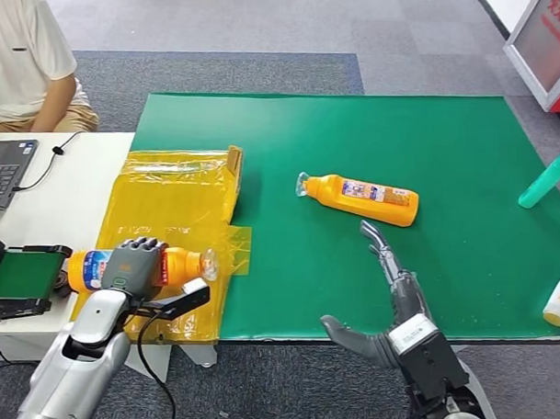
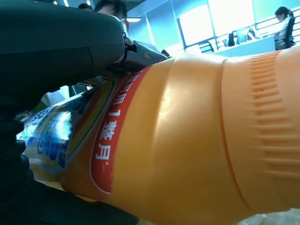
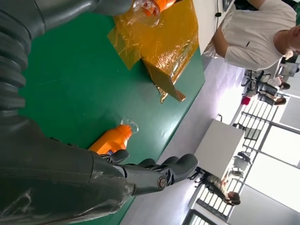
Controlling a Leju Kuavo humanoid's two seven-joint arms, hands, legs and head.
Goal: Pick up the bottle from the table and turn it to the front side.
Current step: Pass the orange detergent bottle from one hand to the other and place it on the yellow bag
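Note:
My left hand [image 1: 131,267] grips an orange bottle [image 1: 181,264] with a blue and red label, held lying sideways over the yellow plastic sheet [image 1: 173,206], its clear cap pointing right. The left wrist view shows that bottle [image 2: 183,140] close up under my fingers [image 2: 53,51]. A second orange bottle [image 1: 360,198] lies on its side on the green mat [image 1: 432,150], clear cap to the left. My right hand [image 1: 392,296] hovers open just in front of it, fingers stretched toward it. In the right wrist view its neck [image 3: 112,139] peeks past my fingers [image 3: 159,171].
A teal bottle [image 1: 548,179] and a white bottle [image 1: 558,300] lie at the mat's right edge. A laptop [image 1: 8,168] and a small black conveyor device [image 1: 21,279] sit on the white table at left. A person in a white shirt [image 1: 26,58] sits behind it.

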